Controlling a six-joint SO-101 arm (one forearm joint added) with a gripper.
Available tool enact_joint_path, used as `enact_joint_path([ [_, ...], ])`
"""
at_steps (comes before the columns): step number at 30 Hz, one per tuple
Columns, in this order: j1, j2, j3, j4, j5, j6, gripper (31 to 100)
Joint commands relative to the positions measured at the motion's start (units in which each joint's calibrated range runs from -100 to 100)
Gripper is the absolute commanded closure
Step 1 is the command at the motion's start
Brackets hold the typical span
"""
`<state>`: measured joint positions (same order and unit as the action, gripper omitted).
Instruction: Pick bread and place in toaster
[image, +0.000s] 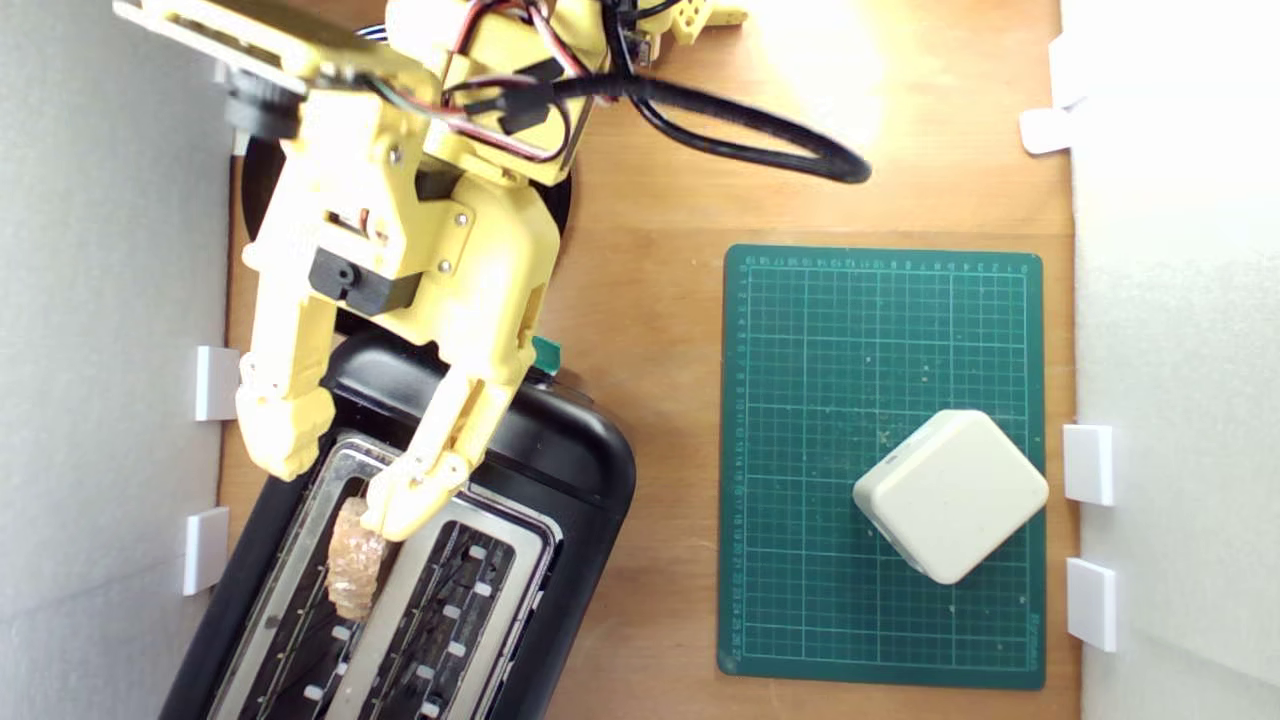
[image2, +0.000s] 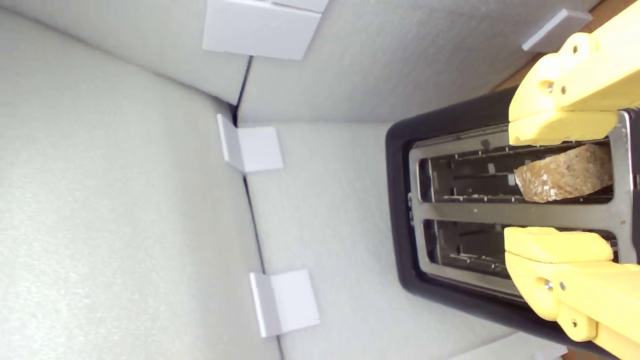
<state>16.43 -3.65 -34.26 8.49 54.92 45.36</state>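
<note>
The black toaster (image: 570, 450) with a silver top plate sits at the lower left of the exterior view, its teal lever tab (image: 547, 352) peeking out beside the arm. The bread (image: 354, 566), a tan holey slice, stands on edge in the slot nearer the exterior view's left and sticks up above the plate. My yellow gripper (image: 345, 470) hovers over that slot, open, one finger on each side. In the wrist view the bread (image2: 565, 172) sits in one slot of the toaster (image2: 400, 200), with the gripper (image2: 557, 185) straddling it and a clear gap to one finger.
A green cutting mat (image: 880, 460) lies to the exterior view's right with a cream-white block (image: 950, 495) on it. A round black plate (image: 252, 195) shows behind the arm. White foam walls (image: 100, 350) with white clips close in both sides. A black cable (image: 760, 140) loops over the wooden table.
</note>
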Motion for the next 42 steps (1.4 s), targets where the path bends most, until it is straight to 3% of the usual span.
enact_joint_path([
  [1, -0.39, -5.58, -0.10, -0.51, -0.48, -4.00, 57.0],
  [9, -7.24, -14.48, 12.33, -0.69, -0.56, -13.42, 57.1],
  [14, -10.95, -22.64, 24.14, -3.77, -0.56, -19.33, 57.1],
  [18, -14.90, -28.21, 33.03, -3.77, -0.56, -24.09, 57.1],
  [27, -21.99, -40.36, 52.10, -3.68, -0.65, -29.58, 57.1],
  [33, -24.81, -50.92, 67.44, -3.86, -1.16, -32.09, 57.1],
  [42, -24.09, -66.81, 88.87, -3.86, -4.06, -33.98, 57.2],
])
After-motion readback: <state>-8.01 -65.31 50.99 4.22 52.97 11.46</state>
